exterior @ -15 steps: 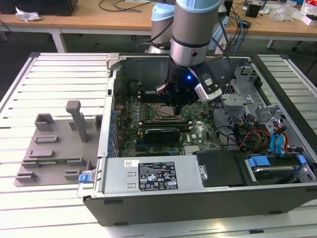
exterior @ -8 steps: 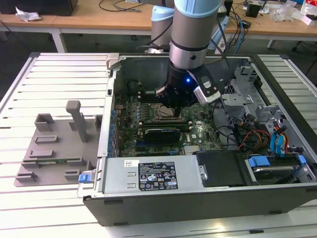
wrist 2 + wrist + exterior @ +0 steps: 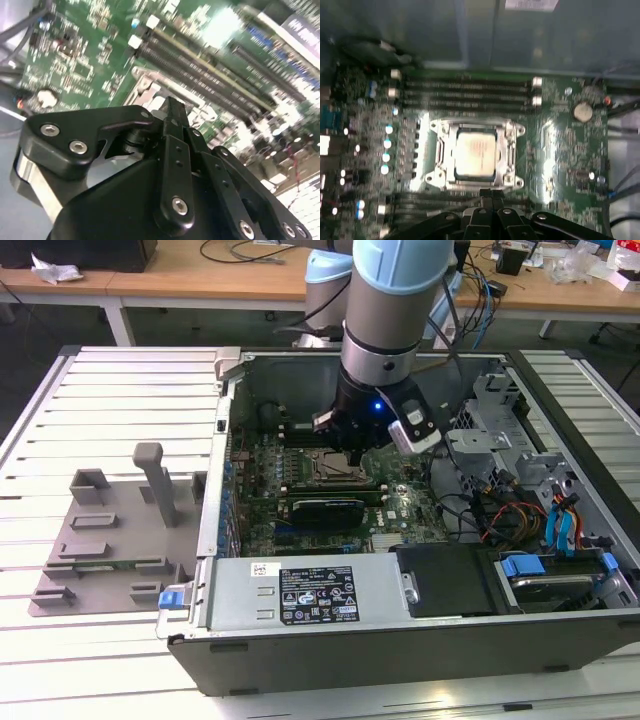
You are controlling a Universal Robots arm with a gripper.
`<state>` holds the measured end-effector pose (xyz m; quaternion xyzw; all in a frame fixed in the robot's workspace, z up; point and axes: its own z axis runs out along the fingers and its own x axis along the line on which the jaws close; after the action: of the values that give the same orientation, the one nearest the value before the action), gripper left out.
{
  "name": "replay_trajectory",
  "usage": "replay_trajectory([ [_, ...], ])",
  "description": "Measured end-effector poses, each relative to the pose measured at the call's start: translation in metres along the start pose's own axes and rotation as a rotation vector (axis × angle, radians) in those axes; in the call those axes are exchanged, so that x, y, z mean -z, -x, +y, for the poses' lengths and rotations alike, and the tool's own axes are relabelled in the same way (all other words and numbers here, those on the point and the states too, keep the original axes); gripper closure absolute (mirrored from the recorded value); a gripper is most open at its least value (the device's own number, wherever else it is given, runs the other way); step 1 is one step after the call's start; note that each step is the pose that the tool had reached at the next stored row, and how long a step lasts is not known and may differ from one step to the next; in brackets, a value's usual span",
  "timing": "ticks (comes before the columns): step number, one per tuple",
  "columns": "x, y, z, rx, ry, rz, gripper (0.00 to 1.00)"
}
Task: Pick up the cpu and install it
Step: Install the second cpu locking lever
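The cpu (image 3: pixel 476 152), a pale silvery square, lies flat inside the metal socket frame (image 3: pixel 511 150) on the green motherboard (image 3: pixel 560 150). My gripper (image 3: pixel 491 193) hovers just off one edge of the socket, its black fingers (image 3: pixel 172 112) pressed together with nothing between them. In the exterior view the gripper (image 3: pixel 347 448) hangs inside the open computer case (image 3: pixel 400 645), right above the socket frame (image 3: pixel 337 470). The arm's wrist hides part of the board behind it.
Memory slots (image 3: pixel 465 90) run along both sides of the socket, and a coin cell (image 3: pixel 583 112) sits nearby. A grey fixture plate with upright posts (image 3: pixel 120 530) lies at the exterior view's left. The power supply (image 3: pixel 310 595), drive cage (image 3: pixel 490 420) and cables (image 3: pixel 560 525) crowd the case.
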<state>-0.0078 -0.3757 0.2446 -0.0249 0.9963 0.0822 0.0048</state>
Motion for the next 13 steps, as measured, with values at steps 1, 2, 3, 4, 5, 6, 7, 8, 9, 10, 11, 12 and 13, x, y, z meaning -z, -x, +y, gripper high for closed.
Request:
replay_trajectory([
  [1, 0.0001, -0.0002, -0.0008, 0.0, 0.0161, -0.0008, 0.89],
  [2, 0.0003, -0.0009, -0.0025, 0.0, 0.0282, -0.0014, 0.89],
  [3, 0.0004, -0.0017, -0.0036, 0.0, 0.0284, -0.0015, 0.89],
  [4, 0.0005, -0.0022, -0.0048, 0.0, 0.0286, -0.0016, 0.89],
  [5, 0.0003, -0.0034, -0.0066, 0.0, 0.0279, -0.0015, 0.89],
  [6, 0.0, -0.0044, -0.0071, 0.0, 0.0245, -0.0012, 0.89],
  [7, -0.0003, -0.0059, -0.0075, 0.0, 0.0146, -0.0007, 0.89],
  [8, -0.0005, -0.0068, -0.0076, 0.0, 0.0063, -0.0004, 0.89],
  [9, -0.0007, -0.0075, -0.0077, 0.0, 0.0, -0.0001, 0.89],
  [10, -0.0011, -0.0088, -0.0077, 0.0, -0.0095, 0.0004, 0.89],
  [11, -0.0026, -0.0115, -0.0078, 0.0, -0.0134, 0.0006, 0.89],
  [12, -0.0043, -0.0147, -0.008, 0.0, -0.0137, 0.0007, 0.89],
  [13, -0.0054, -0.0167, -0.0081, 0.0, -0.0137, 0.0007, 0.89],
])
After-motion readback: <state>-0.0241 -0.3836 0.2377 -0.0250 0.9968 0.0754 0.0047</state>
